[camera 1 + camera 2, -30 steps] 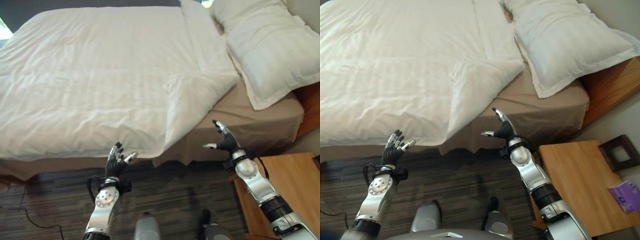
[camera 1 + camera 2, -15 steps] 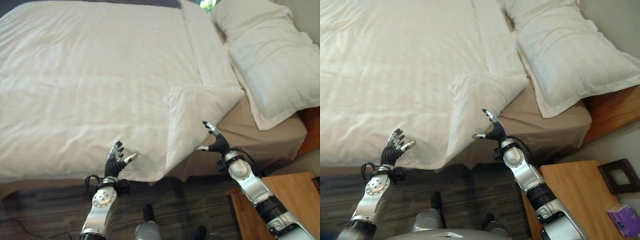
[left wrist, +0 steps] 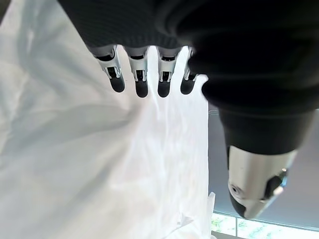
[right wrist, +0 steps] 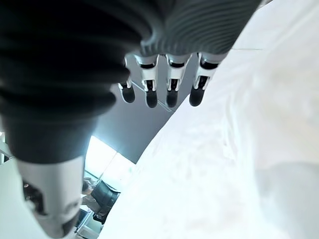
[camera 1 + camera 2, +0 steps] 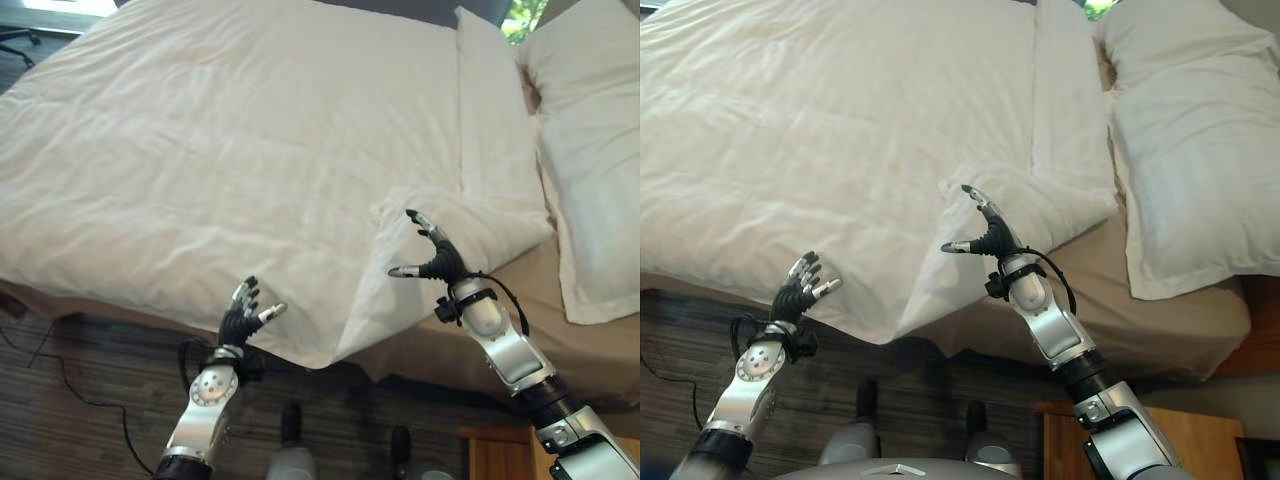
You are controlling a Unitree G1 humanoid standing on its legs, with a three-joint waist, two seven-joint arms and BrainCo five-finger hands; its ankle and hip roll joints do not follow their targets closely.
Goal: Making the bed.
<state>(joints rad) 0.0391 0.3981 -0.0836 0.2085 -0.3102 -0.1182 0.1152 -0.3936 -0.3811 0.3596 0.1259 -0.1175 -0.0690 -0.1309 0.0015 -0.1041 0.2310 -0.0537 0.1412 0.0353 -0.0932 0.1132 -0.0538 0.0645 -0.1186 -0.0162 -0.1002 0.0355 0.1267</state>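
A white duvet (image 5: pixel 230 150) covers most of the bed, its near right corner (image 5: pixel 440 215) folded back on itself. A tan sheet (image 5: pixel 580 350) lies bare beside the fold. My left hand (image 5: pixel 240 320) hovers open at the duvet's hanging front edge, fingers spread, holding nothing. My right hand (image 5: pixel 435 262) is open just in front of the folded corner, thumb and fingers apart, nothing between them. In the left wrist view the fingers (image 3: pixel 142 82) point at white cloth (image 3: pixel 75 164). The right wrist view shows straight fingers (image 4: pixel 172 87) above the duvet (image 4: pixel 224 174).
A white pillow (image 5: pixel 1185 130) lies at the head of the bed on the right. Dark striped floor (image 5: pixel 90 410) runs along the bed's near side. A wooden bedside table (image 5: pixel 1200 445) stands at the lower right.
The camera has moved closer to the bed and shifted left. Both hands have come forward: the left now reaches the duvet's edge, the right has risen to the folded corner.
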